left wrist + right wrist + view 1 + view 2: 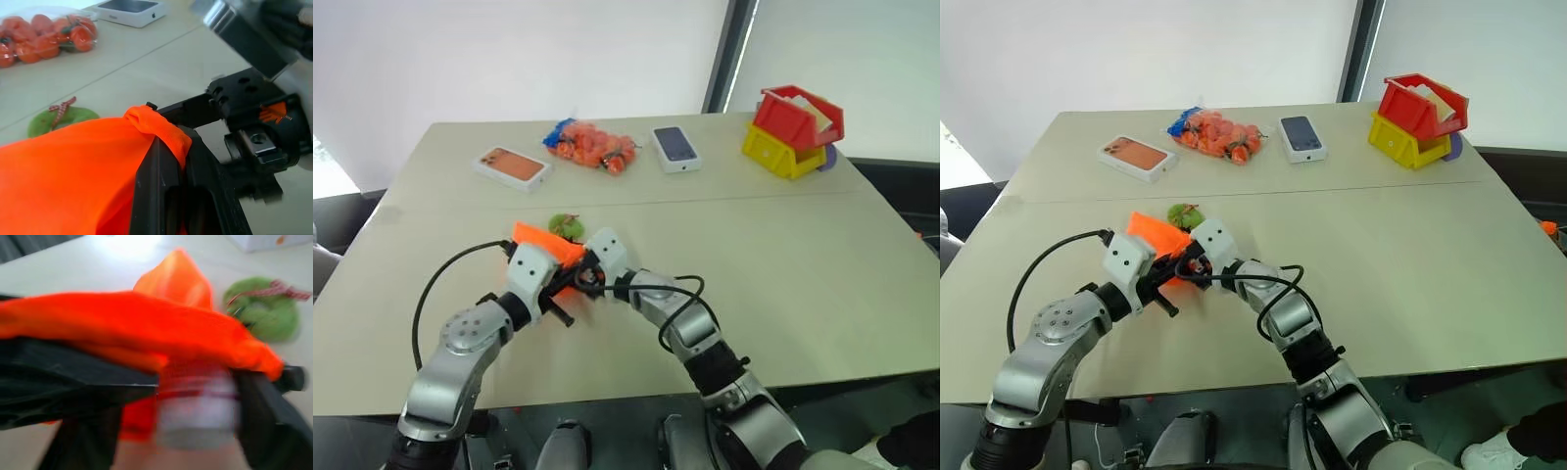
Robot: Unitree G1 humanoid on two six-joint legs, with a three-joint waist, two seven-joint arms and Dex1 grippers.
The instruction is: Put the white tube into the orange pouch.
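The left gripper point(570, 291) fingers clamp the orange pouch point(546, 247) rim; the white tube point(195, 413) sits between the right gripper point(178, 431) fingers, spread, pointing into the mouth.

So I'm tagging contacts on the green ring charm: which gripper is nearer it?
Right. The left gripper is clamped on the orange pouch just short of the green ring charm; the right gripper reaches a bit closer.

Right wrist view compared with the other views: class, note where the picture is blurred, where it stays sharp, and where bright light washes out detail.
Right wrist view: heavily smeared; the orange pouch and the white tube have soft edges. Left wrist view: the pouch hem is crisp, while the bag of small orange items behind is soft. Left eye view: sharp across the table, but the backdrop is washed out bright white.
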